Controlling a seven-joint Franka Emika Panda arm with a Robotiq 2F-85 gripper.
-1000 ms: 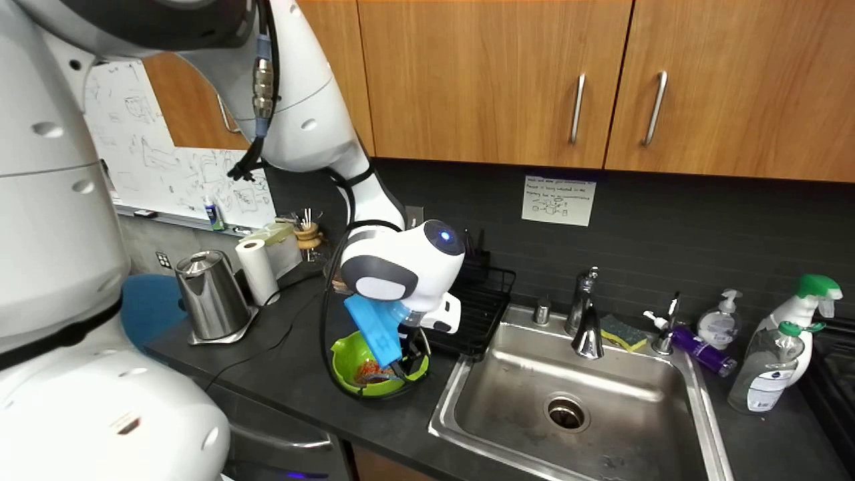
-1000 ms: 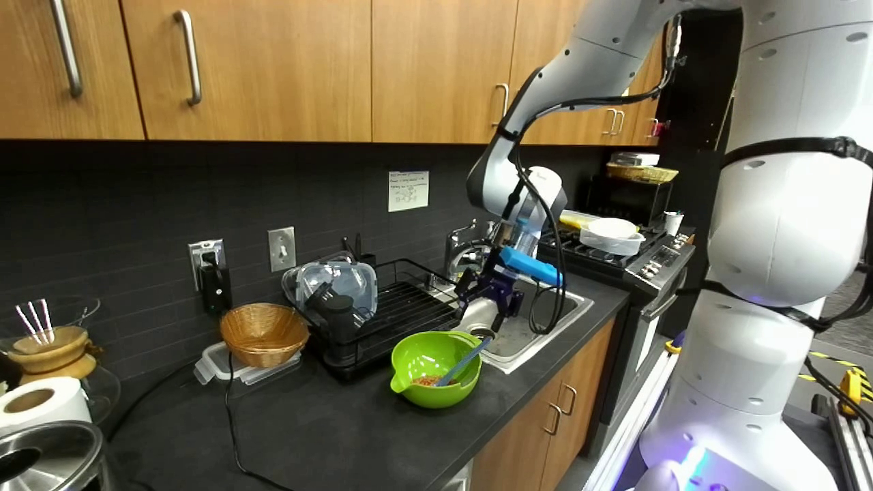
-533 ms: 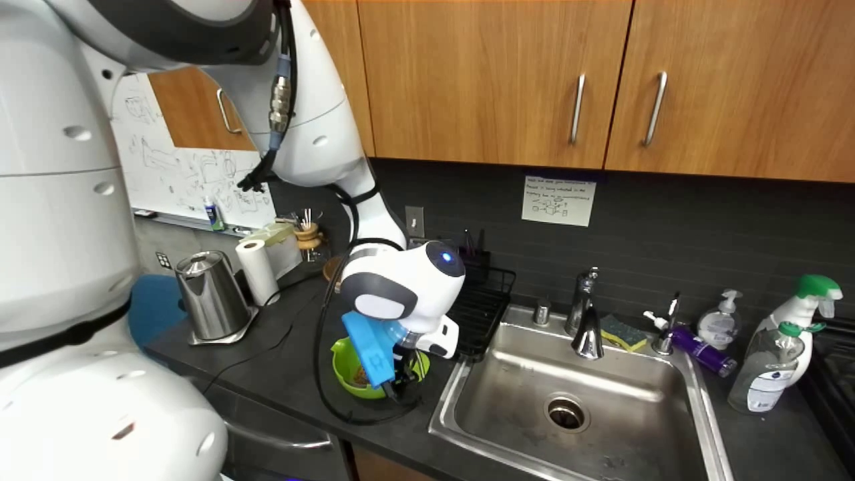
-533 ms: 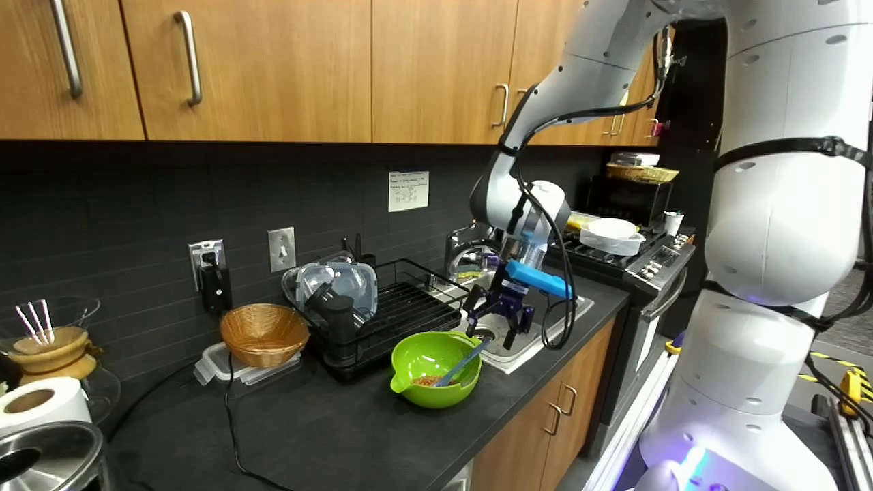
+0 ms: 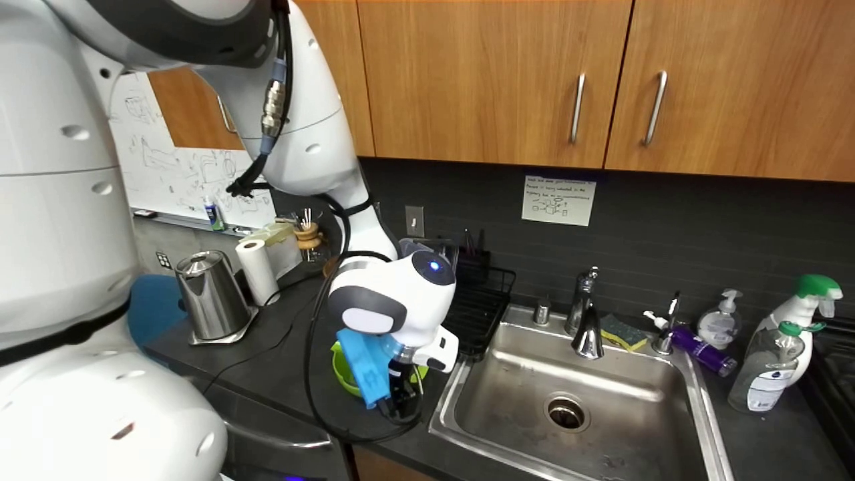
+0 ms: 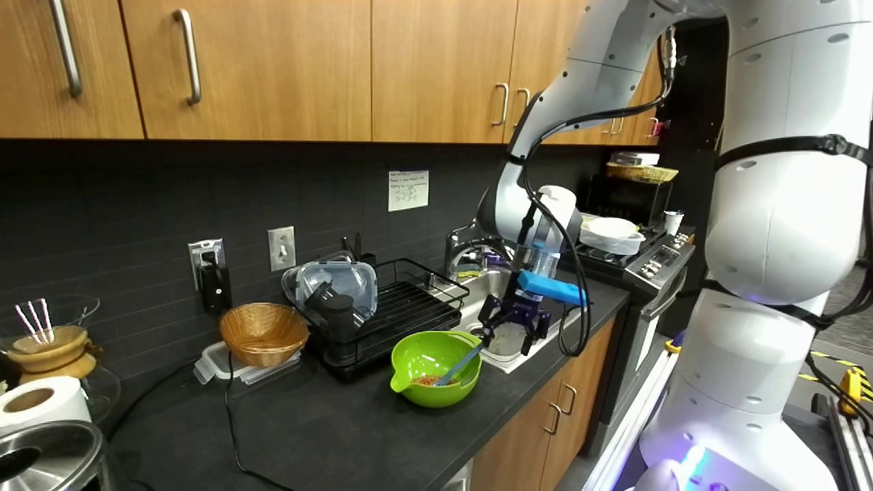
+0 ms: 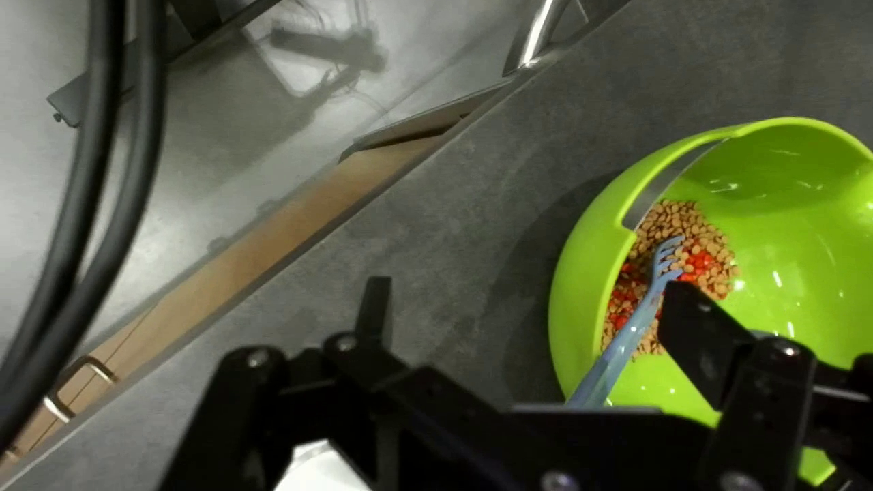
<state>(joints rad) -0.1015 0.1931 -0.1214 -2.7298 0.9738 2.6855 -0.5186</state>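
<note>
The jaws stand spread wide, gripping nothing; the blue fork (image 7: 619, 346) lies just beside one of them, touching or not I can't tell. It leans over the rim of the green mixing bowl (image 7: 580, 300), tines among brown grains (image 7: 672, 218) and red bits (image 7: 701, 262). By my reading those are already in and partly mingled, the fork not yet grasped. Further along the counter (image 7: 450, 252) come a black dish rack (image 6: 412, 299) and the steel sink (image 5: 514, 404).

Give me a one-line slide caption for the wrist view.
Open gripper near a green bowl in which a blue fork rests on brown and red bits.
</note>
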